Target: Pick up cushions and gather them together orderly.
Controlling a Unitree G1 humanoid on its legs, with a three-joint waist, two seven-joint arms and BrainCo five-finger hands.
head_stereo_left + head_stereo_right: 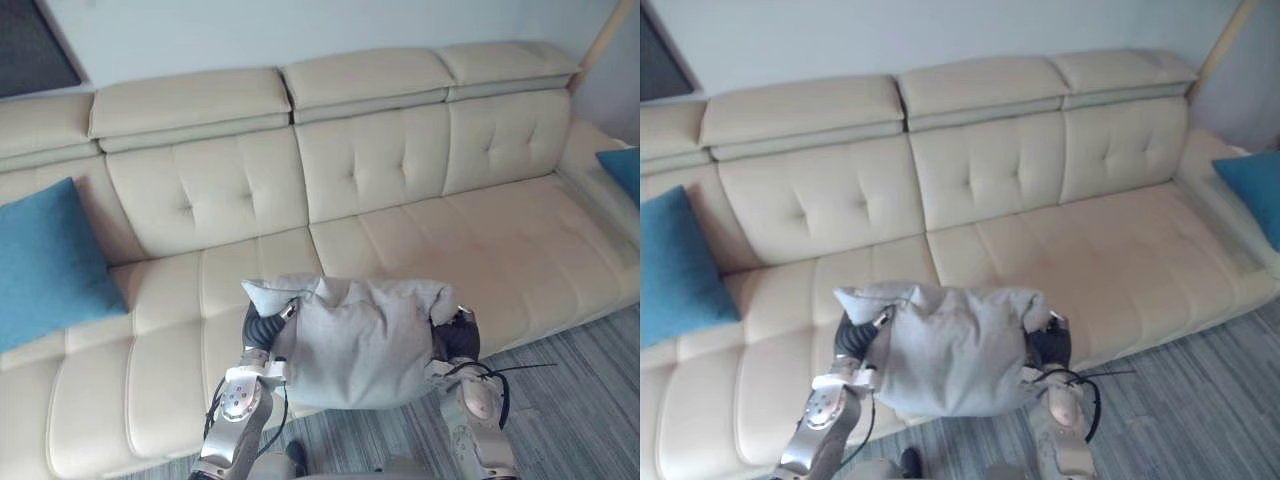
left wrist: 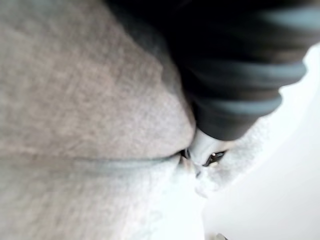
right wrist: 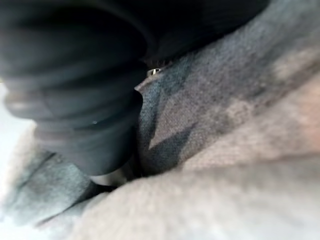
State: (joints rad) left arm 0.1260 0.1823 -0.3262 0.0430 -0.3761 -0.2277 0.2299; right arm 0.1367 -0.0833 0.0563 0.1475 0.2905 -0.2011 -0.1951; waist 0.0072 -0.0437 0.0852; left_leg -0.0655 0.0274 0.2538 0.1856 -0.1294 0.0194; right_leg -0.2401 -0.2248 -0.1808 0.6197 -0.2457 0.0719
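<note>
The grey cushion [image 1: 355, 340] hangs in the air just in front of the sofa [image 1: 400, 170], over the front edge of its middle seat, caught between the two hands. To carry it well, I judge the hands should press inward evenly from both sides, so the soft cloth does not sag out of the hold. They should also hold the cushion level on its way to one of the blue ones on the sofa. A blue cushion [image 1: 45, 260] leans at the sofa's left end, and a second blue cushion [image 1: 622, 170] shows at its right arm. Setting the grey one upright against the sofa's backrest, just beside one of them, would start the tidy row the task wants. The other blue one would then need fetching over.

The left hand [image 1: 262, 325] sits against the cushion's left side and the right hand [image 1: 458, 338] against its right side. Both forearms rise from below, in front of the sofa. In each wrist view the dark ribbed cover is sunk into grey cloth, so I cannot tell whether either hand is clenched on the cushion or only pressing it.
</note>
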